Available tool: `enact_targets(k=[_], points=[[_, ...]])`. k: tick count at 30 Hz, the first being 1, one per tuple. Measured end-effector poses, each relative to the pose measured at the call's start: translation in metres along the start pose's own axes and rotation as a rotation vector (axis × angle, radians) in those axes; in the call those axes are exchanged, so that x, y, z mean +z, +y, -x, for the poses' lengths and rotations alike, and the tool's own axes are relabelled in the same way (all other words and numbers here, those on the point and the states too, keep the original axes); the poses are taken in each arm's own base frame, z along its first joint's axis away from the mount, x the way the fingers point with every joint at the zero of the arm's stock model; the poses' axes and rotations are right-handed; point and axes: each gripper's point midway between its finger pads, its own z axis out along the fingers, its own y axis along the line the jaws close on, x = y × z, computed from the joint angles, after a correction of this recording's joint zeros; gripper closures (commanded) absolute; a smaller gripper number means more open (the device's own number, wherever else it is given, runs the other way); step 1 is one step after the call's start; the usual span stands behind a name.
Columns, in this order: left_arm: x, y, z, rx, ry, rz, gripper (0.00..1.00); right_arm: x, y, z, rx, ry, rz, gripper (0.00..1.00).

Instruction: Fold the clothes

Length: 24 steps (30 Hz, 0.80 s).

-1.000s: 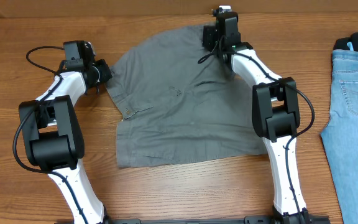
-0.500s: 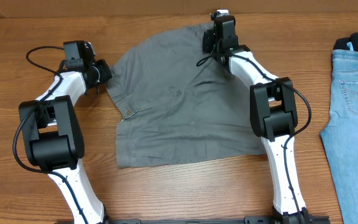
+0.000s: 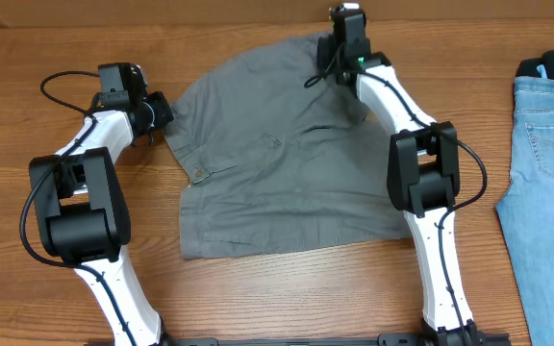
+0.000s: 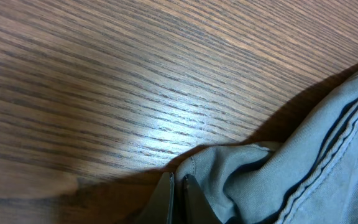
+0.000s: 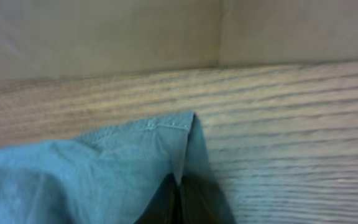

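As two grippers [image 4: 178, 190] [image 5: 178, 191] pinch shorts [image 3: 277, 163], one jeans [image 3: 551, 192] apart.

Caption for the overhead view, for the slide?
Left gripper and right gripper each shut on an edge of the grey shorts spread on the table; blue jeans lie alongside.
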Motion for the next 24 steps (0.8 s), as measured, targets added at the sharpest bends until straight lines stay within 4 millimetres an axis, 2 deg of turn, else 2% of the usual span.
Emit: enact_targets(k=[5, 12, 14, 19, 21, 24], points=[[-0.001, 0.0, -0.002, -0.001, 0.008, -0.001, 0.96, -0.013, -0.011, 0.012, 0.047, 0.049, 0.012, 0.96], [-0.018, -0.001, -0.016, -0.009, 0.074, 0.013, 0.96, -0.037, -0.034, 0.011, 0.092, 0.168, -0.024, 0.96], [-0.029, -0.003, -0.017, -0.006, 0.08, 0.015, 0.96, -0.043, -0.037, 0.006, 0.098, 0.206, -0.034, 0.96], [-0.072, -0.019, 0.004, 0.027, 0.017, -0.004, 0.96, -0.057, -0.038, 0.007, 0.098, 0.237, -0.042, 0.96], [-0.094, -0.025, 0.011, 0.037, -0.007, -0.011, 0.96, -0.068, -0.037, 0.01, 0.098, 0.247, -0.045, 0.96], [-0.117, -0.032, 0.014, 0.045, -0.023, -0.019, 0.96, -0.088, -0.036, 0.023, 0.098, 0.238, -0.045, 0.96]])
